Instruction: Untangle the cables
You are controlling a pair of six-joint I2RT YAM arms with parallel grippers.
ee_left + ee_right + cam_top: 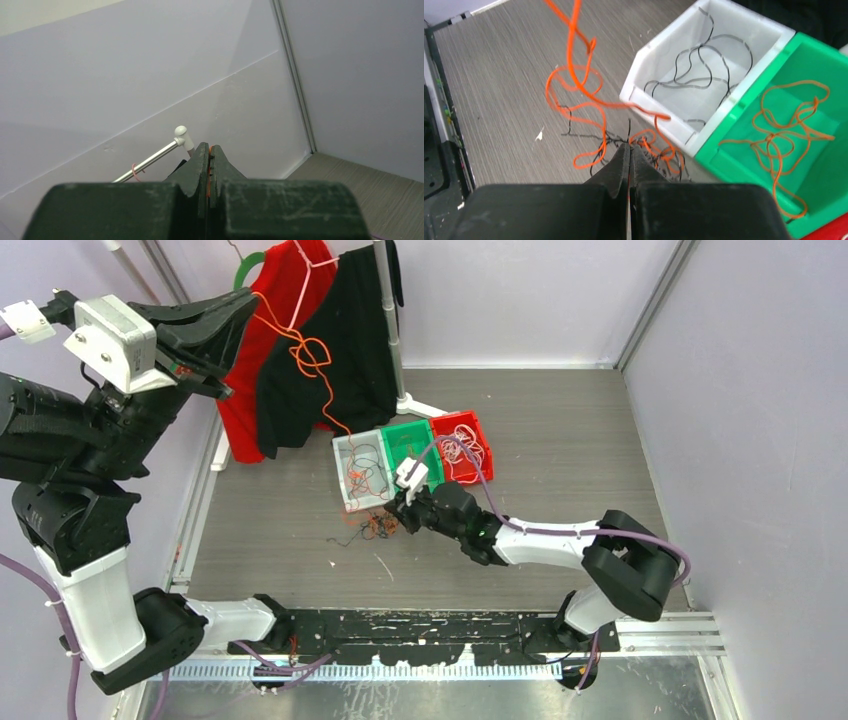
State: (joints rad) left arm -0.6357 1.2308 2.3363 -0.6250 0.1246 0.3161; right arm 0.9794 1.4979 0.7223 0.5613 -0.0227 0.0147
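The cables are a small snarl (375, 525) of orange and black wire on the table in front of the white bin. One orange cable (312, 355) rises from it, knotted midway, up to my left gripper (255, 300). That gripper is raised high at the back left and shut on the cable's end. In the left wrist view the orange strand (210, 165) sits between the closed fingers. My right gripper (402, 508) is low at the snarl's right edge. In the right wrist view it (630, 146) is shut, with an orange strand between the jaws, and the snarl (659, 152) lies just ahead.
Three bins stand in a row behind the snarl. The white bin (345, 475) holds black cables, the green bin (392, 435) orange ones, and the red bin (484, 445) pale ones. A clothes rack (388, 320) with red and black garments stands at the back left.
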